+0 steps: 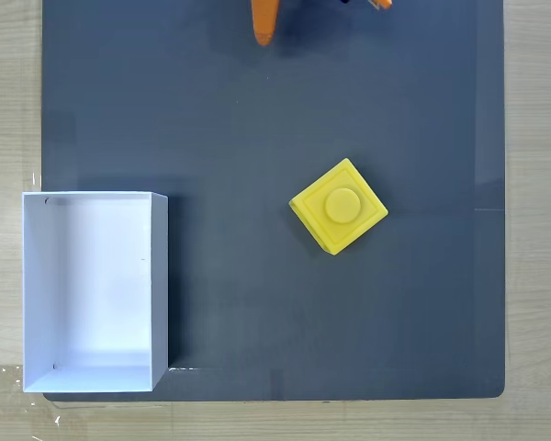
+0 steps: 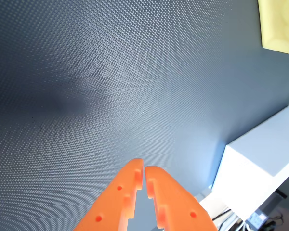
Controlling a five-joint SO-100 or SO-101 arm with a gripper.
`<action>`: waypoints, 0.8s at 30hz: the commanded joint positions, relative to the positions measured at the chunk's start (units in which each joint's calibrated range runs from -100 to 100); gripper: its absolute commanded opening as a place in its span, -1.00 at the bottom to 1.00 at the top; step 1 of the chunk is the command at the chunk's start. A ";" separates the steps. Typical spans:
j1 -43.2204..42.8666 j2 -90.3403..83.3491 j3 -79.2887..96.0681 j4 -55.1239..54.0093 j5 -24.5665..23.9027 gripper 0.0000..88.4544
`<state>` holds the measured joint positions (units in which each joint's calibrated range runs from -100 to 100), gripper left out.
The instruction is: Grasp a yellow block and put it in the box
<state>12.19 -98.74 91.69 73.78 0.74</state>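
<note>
Mat [image 1: 257,119] first: I'm working over a dark grey sheet covering most of the wooden table [image 1: 9,92], finely textured in the wrist view, so things shouldn't skate much. Next down, the box [image 1: 92,285] is sitting at the mat's lower left in the fixed view, white, thin-walled, nothing inside, probably flimsy if nudged. Then the yellow block [image 1: 339,206], resting near the mat's middle, well apart from the box, turned diamond-wise, stud up. I'm judging it rigid, light, smooth plastic; I'm planning to pinch two opposite flat sides, so a wrist turn is needed. My claw [image 2: 144,169] is hovering with its orange tips nearly touching, holding nothing. I'm reading no brand or writing anywhere.
</note>
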 commanded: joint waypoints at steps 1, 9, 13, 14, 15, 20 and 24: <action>-2.01 0.77 -0.10 -2.05 0.10 -0.97; -5.04 26.02 -15.48 -14.62 0.15 -0.95; -7.22 41.96 -29.86 -11.47 0.15 -0.77; -7.14 45.85 -33.93 -10.08 0.15 -0.71; -6.97 49.07 -37.73 -8.77 0.15 -0.66; -6.55 64.58 -58.63 0.57 0.20 -0.42; -7.14 76.53 -75.18 8.25 1.88 -0.31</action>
<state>5.17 -29.37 29.90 77.76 1.06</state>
